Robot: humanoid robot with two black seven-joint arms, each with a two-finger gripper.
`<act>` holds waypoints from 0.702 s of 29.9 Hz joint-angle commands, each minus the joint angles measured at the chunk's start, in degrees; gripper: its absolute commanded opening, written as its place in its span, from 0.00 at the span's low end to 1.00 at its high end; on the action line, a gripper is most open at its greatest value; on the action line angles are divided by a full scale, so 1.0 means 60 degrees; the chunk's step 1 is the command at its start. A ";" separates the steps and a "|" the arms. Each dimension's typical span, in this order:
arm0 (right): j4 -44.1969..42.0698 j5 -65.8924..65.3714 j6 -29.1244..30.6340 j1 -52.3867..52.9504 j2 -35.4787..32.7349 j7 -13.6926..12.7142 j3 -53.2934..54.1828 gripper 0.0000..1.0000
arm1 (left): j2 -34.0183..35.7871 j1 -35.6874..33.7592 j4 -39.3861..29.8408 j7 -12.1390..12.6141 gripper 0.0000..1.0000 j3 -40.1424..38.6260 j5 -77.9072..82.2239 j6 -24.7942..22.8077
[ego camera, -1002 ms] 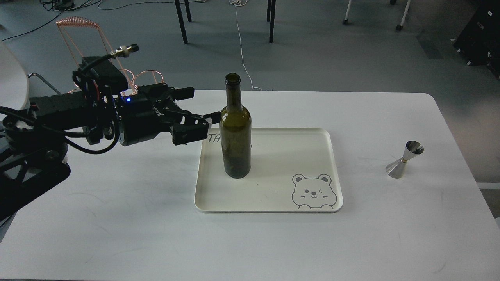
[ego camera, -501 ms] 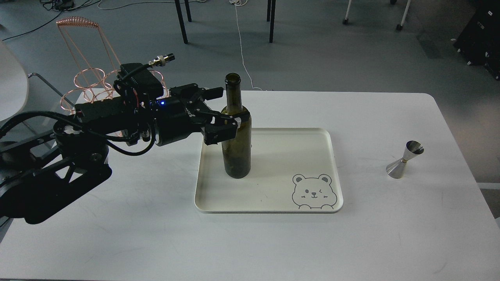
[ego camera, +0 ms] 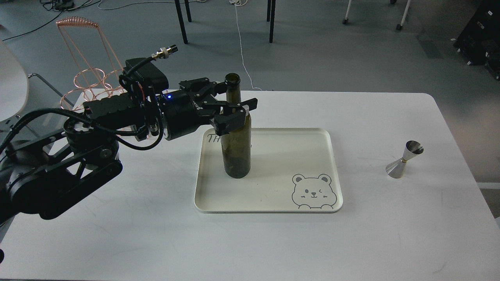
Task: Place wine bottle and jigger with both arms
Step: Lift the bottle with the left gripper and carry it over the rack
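The dark olive-green wine bottle (ego camera: 236, 152) stands upright on the left part of a cream tray (ego camera: 281, 156) with a bear drawing. My left gripper (ego camera: 236, 97) reaches in from the left at the height of the bottle's shoulder. Its jaws are open, with one finger (ego camera: 238, 111) in front of the bottle and the other behind the neck. I cannot tell whether they touch the glass. The silver hourglass jigger (ego camera: 404, 159) stands alone on the white table (ego camera: 351, 242), to the right of the tray. My right arm is out of view.
A copper wire rack (ego camera: 90, 78) stands at the table's far left corner, behind my left arm. Chair legs and cables are on the floor beyond the table's far edge.
My left gripper has moved right and slightly up, from beside the bottle to straddling its shoulder and neck. The bottle and the jigger have not moved.
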 commanded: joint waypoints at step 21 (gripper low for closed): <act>0.0004 0.0000 0.0015 0.0030 -0.0071 0.0003 -0.0004 0.98 | 0.1391 -0.0750 -0.0248 -0.0112 0.10 -0.1166 -0.0835 -0.0117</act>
